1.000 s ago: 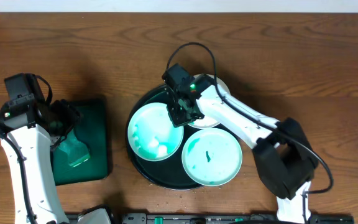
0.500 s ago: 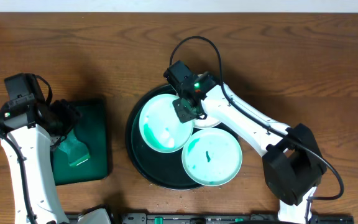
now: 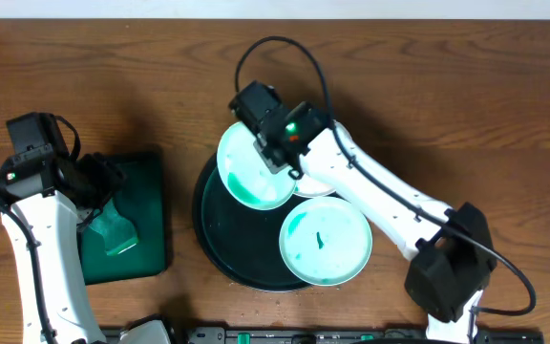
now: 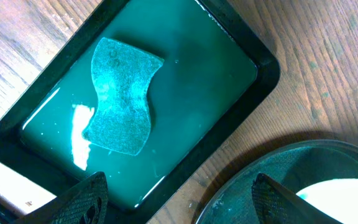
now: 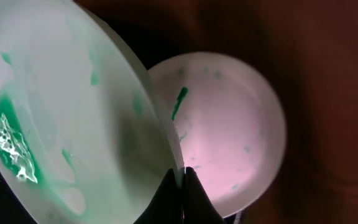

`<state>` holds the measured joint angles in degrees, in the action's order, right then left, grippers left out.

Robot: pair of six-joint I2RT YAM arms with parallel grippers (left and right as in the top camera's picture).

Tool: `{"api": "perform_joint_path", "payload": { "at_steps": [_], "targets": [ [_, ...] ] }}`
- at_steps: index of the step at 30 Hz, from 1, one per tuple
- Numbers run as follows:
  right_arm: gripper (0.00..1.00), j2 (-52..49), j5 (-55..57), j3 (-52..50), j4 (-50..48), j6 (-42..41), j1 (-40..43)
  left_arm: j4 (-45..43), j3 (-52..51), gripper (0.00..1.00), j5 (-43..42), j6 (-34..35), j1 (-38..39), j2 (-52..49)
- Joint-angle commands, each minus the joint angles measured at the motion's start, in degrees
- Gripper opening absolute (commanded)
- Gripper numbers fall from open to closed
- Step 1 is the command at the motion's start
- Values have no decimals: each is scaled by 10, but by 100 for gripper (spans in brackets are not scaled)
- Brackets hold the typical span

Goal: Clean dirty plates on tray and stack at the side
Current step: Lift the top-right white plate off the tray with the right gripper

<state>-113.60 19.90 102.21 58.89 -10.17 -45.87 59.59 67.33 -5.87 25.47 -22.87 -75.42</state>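
Three white plates smeared with teal-green are in view. My right gripper (image 3: 275, 153) is shut on the rim of one plate (image 3: 252, 172), holding it lifted and tilted over the far left part of the round dark tray (image 3: 222, 244). In the right wrist view the fingers pinch this plate's edge (image 5: 73, 124) at the gripper (image 5: 182, 171). A second plate (image 3: 319, 183) (image 5: 229, 124) lies beneath the arm, partly hidden. The third plate (image 3: 325, 242) rests on the tray's near right. My left gripper (image 4: 179, 186) (image 3: 98, 186) hangs open, holding nothing.
A small rectangular green tray (image 3: 151, 182) (image 4: 253, 68) at the left holds teal water and a sponge (image 3: 113, 232) (image 4: 120, 99). The round tray's rim (image 4: 278, 162) lies just right of it. Black equipment lines the table's front edge.
The right gripper has lifted its plate from the tray's left half and carried it up and toward the far side, tilting it. The left arm has not moved.
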Motion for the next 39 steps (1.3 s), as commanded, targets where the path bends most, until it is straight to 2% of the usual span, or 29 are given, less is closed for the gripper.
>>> {"api": "perform_joint_path", "payload": {
  "at_steps": [1, 7, 18, 29, 33, 39],
  "targets": [
    [1, 17, 92, 14, 3, 48, -32, 2, 13, 75, -1, -3, -2, 2],
    [1, 17, 204, 14, 3, 87, -72, 2, 12, 75, -1, -3, -2, 2],
    [1, 17, 299, 14, -13, 153, -116, 2, 12, 75, -1, -3, -2, -12],
    [1, 17, 416, 14, -91, 330, -165, 2, 12, 75, -1, -3, -2, -27],
    [1, 17, 436, 14, -106, 412, -176, 2, 12, 75, -1, -3, -2, -27],
    [1, 17, 437, 14, -120, 478, -192, 2, 12, 75, -1, -3, -2, -27]
  ]
}}
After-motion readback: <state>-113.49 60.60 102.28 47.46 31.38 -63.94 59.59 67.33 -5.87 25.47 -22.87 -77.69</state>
